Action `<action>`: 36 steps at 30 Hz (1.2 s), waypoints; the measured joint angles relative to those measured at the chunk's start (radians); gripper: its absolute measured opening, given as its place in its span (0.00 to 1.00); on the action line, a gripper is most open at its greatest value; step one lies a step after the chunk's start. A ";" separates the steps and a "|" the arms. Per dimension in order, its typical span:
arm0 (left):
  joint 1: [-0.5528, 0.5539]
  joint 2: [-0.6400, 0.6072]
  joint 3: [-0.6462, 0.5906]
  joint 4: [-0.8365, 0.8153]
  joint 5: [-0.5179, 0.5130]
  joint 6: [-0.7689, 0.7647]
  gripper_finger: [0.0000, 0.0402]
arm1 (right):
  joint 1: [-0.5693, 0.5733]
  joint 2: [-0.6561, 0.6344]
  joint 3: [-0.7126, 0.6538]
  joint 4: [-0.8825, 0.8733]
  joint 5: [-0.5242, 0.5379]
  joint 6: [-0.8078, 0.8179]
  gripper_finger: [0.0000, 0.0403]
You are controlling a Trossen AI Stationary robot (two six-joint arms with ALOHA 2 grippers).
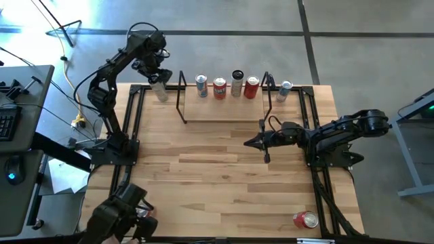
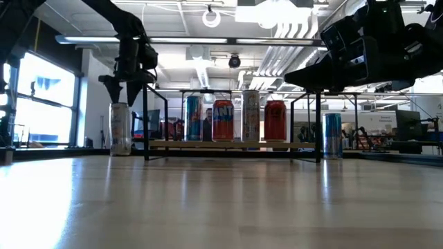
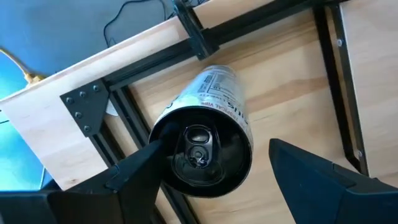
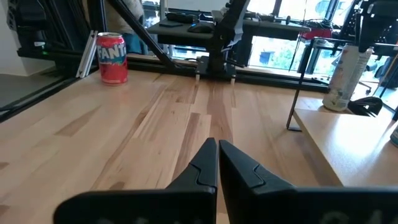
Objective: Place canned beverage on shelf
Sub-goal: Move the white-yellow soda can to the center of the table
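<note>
The low light-wood shelf with thin black rod frames [image 1: 224, 108] stood along the far edge of the light-wood plank counter [image 1: 217, 176], about midway between its far corners. Four cans stood upright in a row on the shelf's plank: a blue-and-silver can [image 1: 201, 85], an orange-red can [image 1: 220, 88], a silver can with a dark top [image 1: 237, 83] and a red can [image 1: 252, 87]. In the low view they stood close together, between the two end frames.

The left gripper [image 1: 157, 76] hung over the counter's far left corner, just outside the shelf's left frame, above a slim silver can with a dark top [image 3: 205, 134] that stood upright on the counter. Its fingers [image 3: 134, 168] were spread wide, one on each side of the can's top; the left wrist view showed one finger touching the rim and the other standing clear, so the can was straddled but not clamped.

A pale blue can [image 1: 285, 90] stood on the counter beyond the shelf's right frame, near the far right corner. A red can [image 1: 305, 219] stood alone near the near right corner.

The right gripper [image 1: 251, 142] lay low above the counter, in front of the shelf's right end, pointing toward the left edge. Its fingers [image 4: 205, 165] were pressed together, holding nothing.
</note>
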 joint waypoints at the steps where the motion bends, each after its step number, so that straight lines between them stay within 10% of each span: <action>1: 0.000 -0.004 -0.001 0.001 0.002 0.000 0.70 | 0.000 0.000 0.000 0.000 0.000 -0.002 0.00; 36: -0.008 -0.010 -0.002 -0.022 -0.001 -0.024 0.70 | 0.000 0.000 0.000 0.002 0.000 0.001 0.00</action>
